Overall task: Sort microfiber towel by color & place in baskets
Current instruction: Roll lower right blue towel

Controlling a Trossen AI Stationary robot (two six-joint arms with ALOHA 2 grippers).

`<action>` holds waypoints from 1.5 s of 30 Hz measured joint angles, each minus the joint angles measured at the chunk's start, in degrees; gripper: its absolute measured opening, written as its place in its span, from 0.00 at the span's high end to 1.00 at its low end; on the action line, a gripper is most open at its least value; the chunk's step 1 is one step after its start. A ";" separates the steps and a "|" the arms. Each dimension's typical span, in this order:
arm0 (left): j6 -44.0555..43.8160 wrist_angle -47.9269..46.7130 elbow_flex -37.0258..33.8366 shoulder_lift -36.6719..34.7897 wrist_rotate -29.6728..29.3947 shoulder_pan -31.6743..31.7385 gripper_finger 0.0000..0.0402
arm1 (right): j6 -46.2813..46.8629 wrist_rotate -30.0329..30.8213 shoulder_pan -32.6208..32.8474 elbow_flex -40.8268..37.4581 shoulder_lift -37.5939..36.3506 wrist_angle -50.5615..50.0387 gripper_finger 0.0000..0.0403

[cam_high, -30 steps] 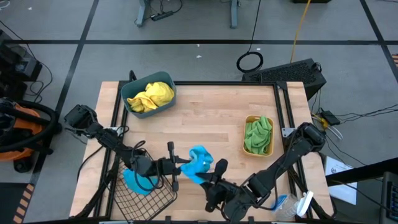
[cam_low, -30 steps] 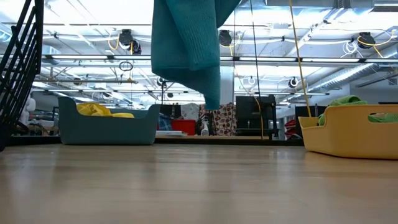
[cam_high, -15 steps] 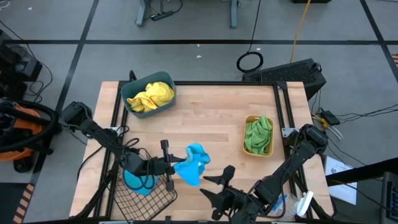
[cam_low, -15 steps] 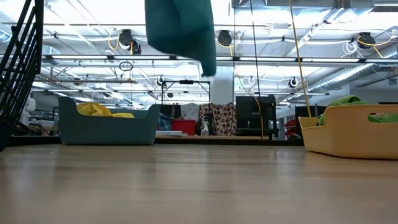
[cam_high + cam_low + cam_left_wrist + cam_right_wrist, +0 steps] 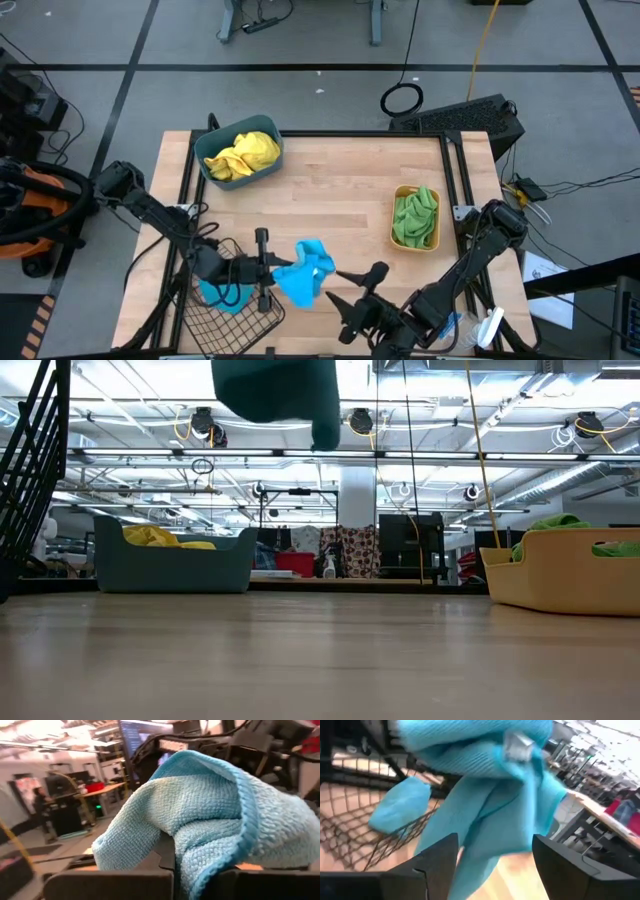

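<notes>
Blue towel [image 5: 303, 279]: up off the table, bunched and dangling, near the front edge, just beside the wire-mesh basket's rim.
Left gripper [image 5: 268, 274]: clamped on that blue towel, reaching out over the basket's right rim.
Wire-mesh basket [image 5: 232, 322]: front-left corner of the table, a second blue towel [image 5: 217, 292] lying inside.
Right gripper [image 5: 355, 287]: fingers spread wide and empty, just right of the hanging towel, pointing at it.
Teal bin [image 5: 240, 176]: back left, yellow towels [image 5: 243, 153] heaped inside.
Orange-yellow tub [image 5: 397, 238]: right side, green towels [image 5: 414, 214] piled in it.
Table [image 5: 340, 186]: pale wood planks.
</notes>
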 joint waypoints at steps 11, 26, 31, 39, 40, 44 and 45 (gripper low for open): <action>-2.96 -0.43 0.00 0.30 4.11 1.88 0.98 | -4.75 -8.26 -4.01 0.00 0.00 8.32 0.39; -4.51 -1.21 0.00 0.30 6.27 1.88 0.96 | -3.28 -12.26 -8.79 -0.02 0.00 8.84 0.66; -14.00 -2.67 0.00 0.30 4.32 1.95 0.95 | -6.63 -14.42 -7.80 -0.02 0.00 8.79 0.96; -19.41 -8.47 0.00 0.27 3.33 1.96 0.72 | -5.18 -15.06 -5.90 -0.04 0.04 4.01 0.99; -19.39 -9.25 0.00 -0.08 2.92 1.60 0.67 | -4.40 -14.99 -5.57 -0.04 0.07 2.81 0.99; -19.04 -11.58 0.00 -2.43 0.24 -0.77 0.49 | -1.17 -14.71 -4.08 -0.04 0.02 -0.92 0.99; -18.95 -12.83 0.00 -3.38 0.06 -1.59 0.45 | -0.98 -14.73 -3.73 -0.04 0.02 -1.20 0.99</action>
